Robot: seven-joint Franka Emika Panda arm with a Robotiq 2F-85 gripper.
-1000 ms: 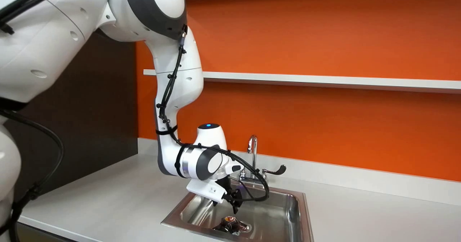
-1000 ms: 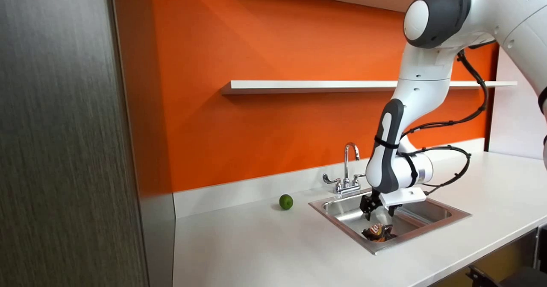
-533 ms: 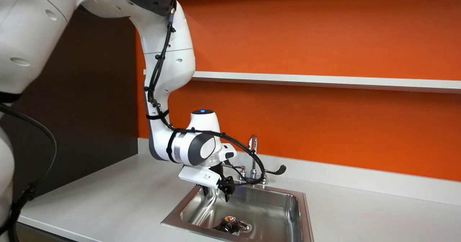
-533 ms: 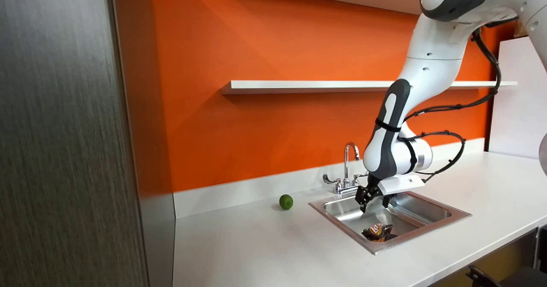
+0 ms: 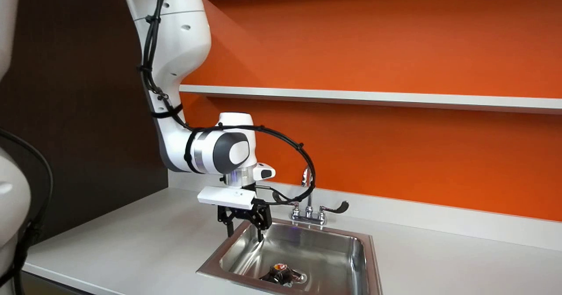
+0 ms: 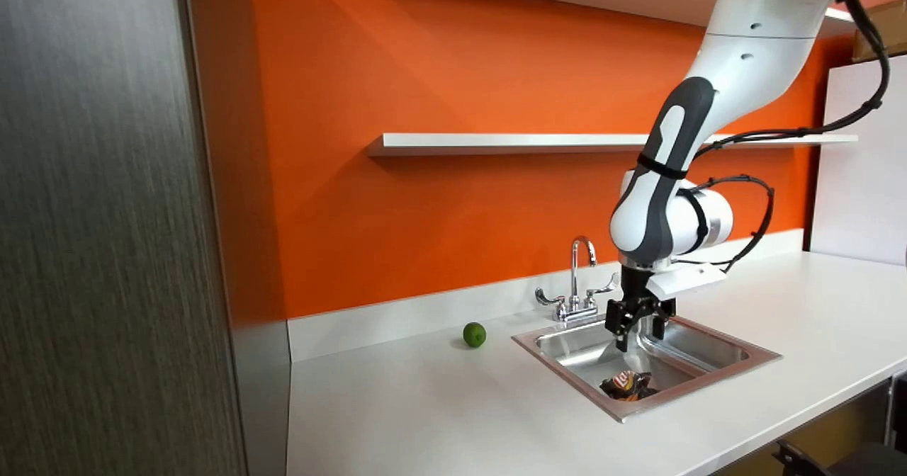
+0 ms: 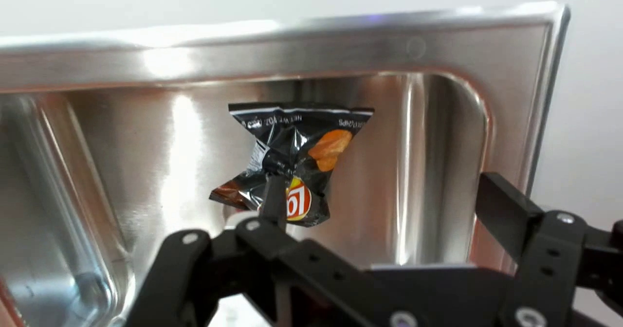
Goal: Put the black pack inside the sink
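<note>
Black pack in sink, fingers spread wide, well above

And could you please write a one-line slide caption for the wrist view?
Wrist view: a black chip pack lying in the metal sink, seen past the open gripper.

The black two-fingered pincer has risen and swung from a tilt to nearly straight down, now farther from the glossy black crinkled packet; the white and dark-grey jointed arm has climbed with it.
</note>
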